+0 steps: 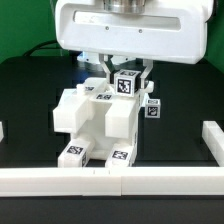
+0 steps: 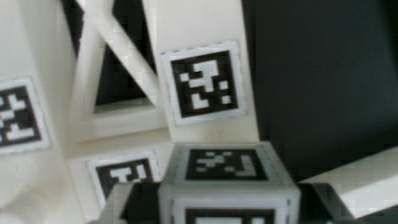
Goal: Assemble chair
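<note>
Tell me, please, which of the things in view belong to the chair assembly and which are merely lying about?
Part of the job:
- partly built chair
- tagged white piece, gripped in the end effector
- small tagged piece, beside the chair on the exterior view's right

Just lying about:
- white border rail
- black table

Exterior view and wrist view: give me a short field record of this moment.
hand: white two-finger hand, above the chair, fingers either side of a tagged white plastic block; block gripped
chair: matte white chunky plastic chair assembly, partly built, on the black table
frame: white X-braced frame, close in the wrist view
border: long plain white rail, apart from the chair
</note>
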Tool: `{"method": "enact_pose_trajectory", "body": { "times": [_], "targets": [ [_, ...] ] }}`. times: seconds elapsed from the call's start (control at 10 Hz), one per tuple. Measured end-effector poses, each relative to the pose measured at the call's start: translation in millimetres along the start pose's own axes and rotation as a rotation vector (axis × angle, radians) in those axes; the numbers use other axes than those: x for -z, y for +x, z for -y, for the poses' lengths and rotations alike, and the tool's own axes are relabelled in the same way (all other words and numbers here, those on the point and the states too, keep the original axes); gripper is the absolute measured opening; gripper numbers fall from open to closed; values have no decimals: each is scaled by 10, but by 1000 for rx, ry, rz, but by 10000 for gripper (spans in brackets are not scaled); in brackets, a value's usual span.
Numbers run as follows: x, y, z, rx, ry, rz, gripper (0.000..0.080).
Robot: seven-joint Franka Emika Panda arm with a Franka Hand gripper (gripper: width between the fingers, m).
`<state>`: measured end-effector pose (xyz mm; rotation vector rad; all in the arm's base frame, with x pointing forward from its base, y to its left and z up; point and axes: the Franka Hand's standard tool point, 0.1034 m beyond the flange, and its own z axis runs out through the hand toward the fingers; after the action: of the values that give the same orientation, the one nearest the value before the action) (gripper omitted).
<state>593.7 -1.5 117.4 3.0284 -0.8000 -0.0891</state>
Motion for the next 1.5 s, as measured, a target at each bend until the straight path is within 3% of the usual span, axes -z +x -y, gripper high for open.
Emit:
{"method": "enact_pose_trajectory", "body": {
  "times": [0.9, 1.1, 1.2, 1.3, 1.4, 1.5],
  "targets": [
    [-3, -9, 17, -608, 1, 1, 285],
    [-6, -11, 16, -609, 0, 1, 286],
    [-6, -15, 9, -567, -5, 3, 478],
    [7, -19, 7, -506, -13, 8, 478],
    [10, -9, 10, -427, -10, 4, 608],
    [5, -11, 3, -335, -11, 5, 642]
  ]
}}
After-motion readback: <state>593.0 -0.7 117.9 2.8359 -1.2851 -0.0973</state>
